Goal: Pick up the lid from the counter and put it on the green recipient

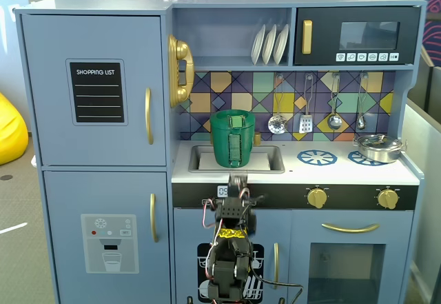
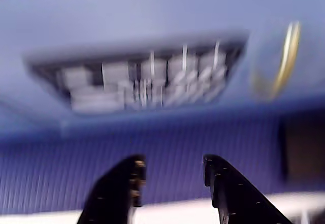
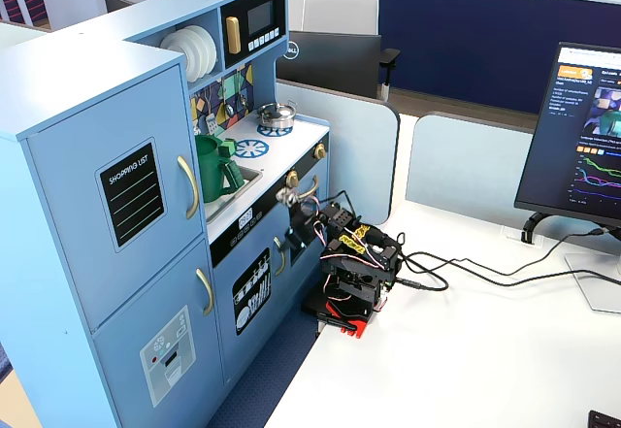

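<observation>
The green recipient (image 1: 233, 145) stands upright in the sink of the toy kitchen; it also shows in another fixed view (image 3: 215, 168). The lid (image 1: 235, 119), with its lighter green knob, lies on the recipient's top rim. My gripper (image 1: 239, 179) is in front of the counter's front edge, just below and in front of the recipient, apart from it. It also shows in another fixed view (image 3: 293, 211). In the blurred wrist view the gripper (image 2: 172, 161) has its jaws apart with nothing between them, facing the kitchen's lower front panel.
A shiny steel pot (image 1: 377, 147) sits on the right burner, next to a blue burner ring (image 1: 316, 156). Utensils (image 1: 306, 121) hang on the back wall. Gold knobs (image 1: 317, 196) stick out of the counter front. Cables (image 3: 466, 273) and a monitor (image 3: 582, 137) are on the white table.
</observation>
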Tool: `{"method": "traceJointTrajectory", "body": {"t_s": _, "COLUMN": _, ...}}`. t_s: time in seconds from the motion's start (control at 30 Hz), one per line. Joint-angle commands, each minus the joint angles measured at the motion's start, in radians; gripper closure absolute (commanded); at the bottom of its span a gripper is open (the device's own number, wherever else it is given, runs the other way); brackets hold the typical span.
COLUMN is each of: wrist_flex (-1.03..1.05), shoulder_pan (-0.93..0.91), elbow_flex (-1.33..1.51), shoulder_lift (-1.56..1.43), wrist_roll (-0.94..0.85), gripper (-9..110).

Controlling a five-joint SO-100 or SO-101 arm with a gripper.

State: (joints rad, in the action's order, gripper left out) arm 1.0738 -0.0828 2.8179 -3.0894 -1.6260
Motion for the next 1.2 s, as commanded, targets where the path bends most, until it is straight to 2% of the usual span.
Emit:
{"method": "traceJointTrajectory", "body": {"t_s": 0.0, "wrist_flex": 0.091, "shoulder_pan": 0.043, "elbow_flex": 0.072, "shoulder_lift": -0.052, "wrist_roll": 0.038, "gripper": 101}}
{"method": "traceJointTrajectory", "body": {"t_s": 0.2, "wrist_flex": 0.221, "shoulder_pan": 0.077, "elbow_flex": 0.176, "shoulder_lift": -0.087, "wrist_roll": 0.031, "gripper": 101}}
{"method": "traceJointTrajectory", "body": {"t_s": 0.5, "wrist_flex": 0.459, "shoulder_pan": 0.100, "elbow_flex": 0.178, "shoulder_lift": -0.089, "wrist_roll": 0.072, "gripper": 100}}
{"method": "traceJointTrajectory", "body": {"t_s": 0.57, "wrist_flex": 0.459, "shoulder_pan": 0.097, "elbow_flex": 0.178, "shoulder_lift": -0.089, "wrist_roll": 0.123, "gripper": 99}}
{"method": "traceJointTrajectory", "body": {"t_s": 1.17, "wrist_flex": 0.459, "shoulder_pan": 0.086, "elbow_flex": 0.178, "shoulder_lift": -0.089, "wrist_roll": 0.118, "gripper": 99}}
